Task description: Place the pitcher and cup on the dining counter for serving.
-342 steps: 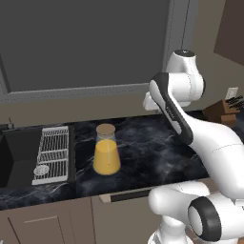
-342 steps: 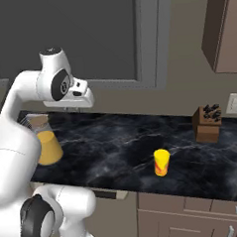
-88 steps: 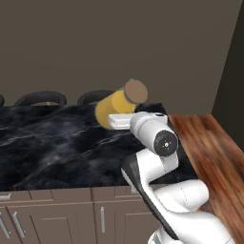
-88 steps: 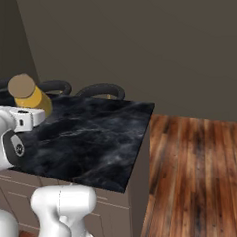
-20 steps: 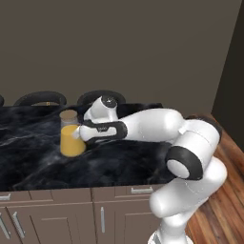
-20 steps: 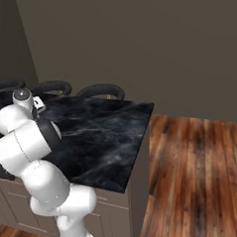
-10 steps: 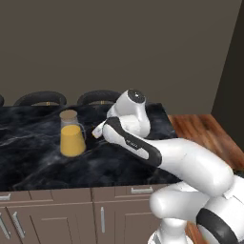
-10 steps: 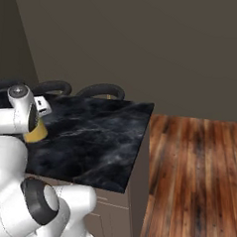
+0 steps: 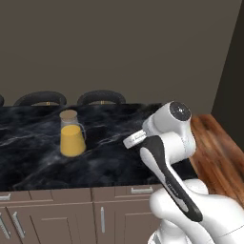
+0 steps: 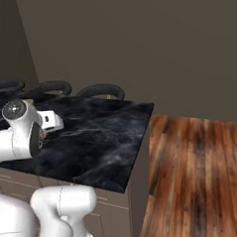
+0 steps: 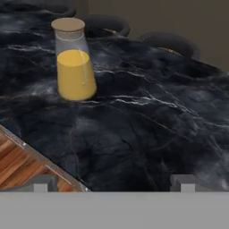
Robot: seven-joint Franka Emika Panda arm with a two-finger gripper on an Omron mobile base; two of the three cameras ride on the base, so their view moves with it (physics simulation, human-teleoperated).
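My fingers were spread wide with nothing between them; in the hand view the two tips (image 11: 112, 182) stood far apart at the bottom edge, the gripper looking across bare black marble. The pitcher (image 9: 72, 133) stood upright on the dining counter (image 9: 109, 159), well apart from my hand, with the round stools (image 9: 101, 97) beyond it along the far edge. From the hand view the pitcher (image 11: 74, 60) sat clear of the counter's edge, with the wooden floor (image 11: 15, 161) showing past the corner.

I judged the pitcher's half of the job done and the cup the thing left to fetch. To do this step well I would draw the arm in close to the body and keep the hand high over the marble, so no link sweeps sideways into the pitcher. When the cup comes, it should be set down near the pitcher but not touching it, upright, and away from the counter's rim.

The pitcher held orange-yellow liquid to a little over half its height, its glass clear above that, and the tan lid sat squarely on its mouth. I could not make out any spill on the marble around its base.
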